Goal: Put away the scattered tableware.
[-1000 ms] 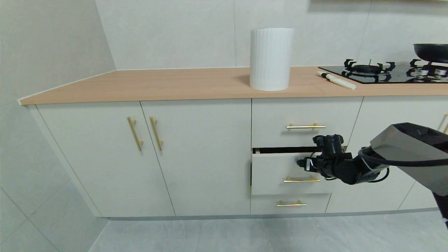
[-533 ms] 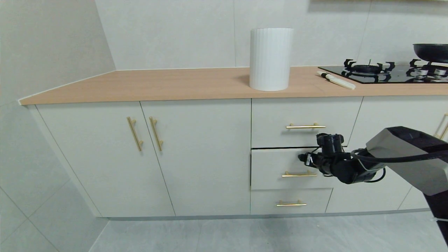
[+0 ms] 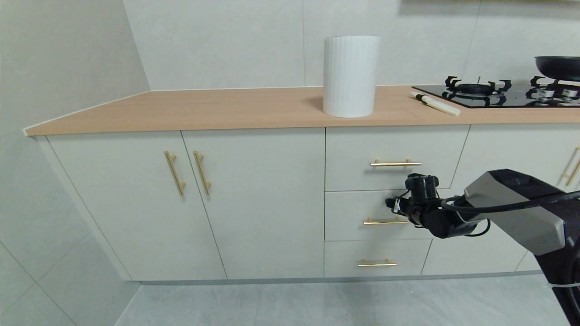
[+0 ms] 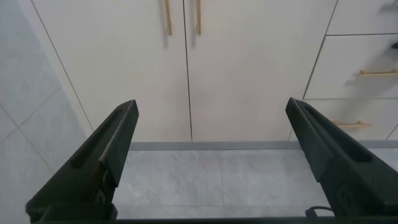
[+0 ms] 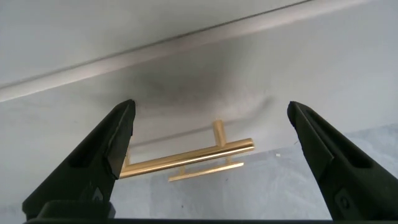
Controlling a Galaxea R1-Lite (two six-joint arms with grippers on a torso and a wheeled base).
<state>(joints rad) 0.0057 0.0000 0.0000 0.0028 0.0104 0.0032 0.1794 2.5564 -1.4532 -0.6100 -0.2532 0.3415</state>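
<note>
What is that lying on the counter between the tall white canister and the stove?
A slim cream utensil with a dark band lies on the counter, close to the stove and apart from the white canister, as the head view shows.

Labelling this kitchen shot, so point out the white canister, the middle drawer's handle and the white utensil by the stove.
white canister (image 3: 349, 77): head view, middle of ribbed wall.
middle drawer's handle (image 3: 384, 221): head view, bar's centre.
white utensil (image 3: 436, 104): head view, mid-length.

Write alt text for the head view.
The right gripper, open, sits at the front of the shut middle drawer, just above its gold handle. On the wooden counter above are a white ribbed canister and, beside the hob, a pale utensil.
</note>
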